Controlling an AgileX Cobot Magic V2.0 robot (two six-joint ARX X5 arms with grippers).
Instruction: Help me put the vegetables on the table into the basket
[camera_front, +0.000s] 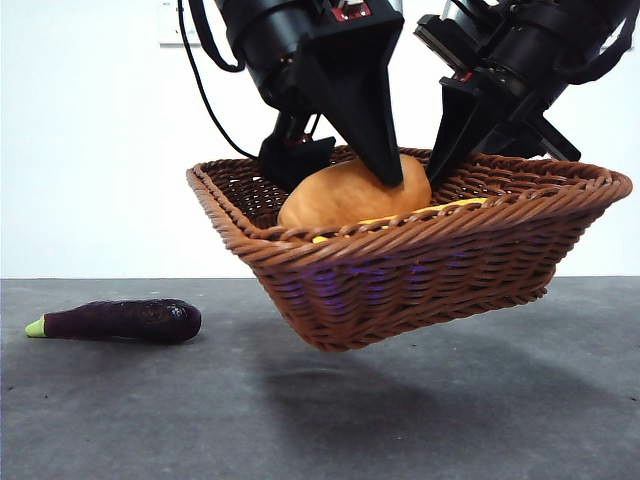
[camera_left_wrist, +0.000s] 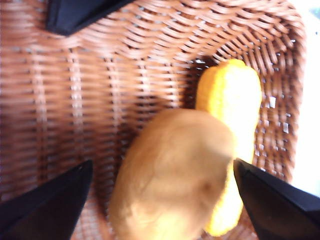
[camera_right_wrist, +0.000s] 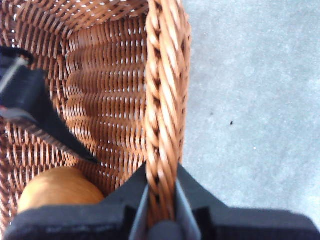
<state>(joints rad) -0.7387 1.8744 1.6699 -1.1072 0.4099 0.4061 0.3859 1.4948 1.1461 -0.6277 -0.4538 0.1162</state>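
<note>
The wicker basket hangs tilted above the table. My right gripper is shut on its braided rim, one jaw on each side. The orange-brown potato and the yellow corn cob lie inside the basket. My left gripper is inside the basket, jaws open and straddling the potato; in the front view it reaches down onto it. The purple eggplant lies on the table at the left, green tip pointing left.
The dark grey table runs wide under and beside the raised basket. A white wall stands behind. One jaw of the left gripper shows in the right wrist view, next to the potato.
</note>
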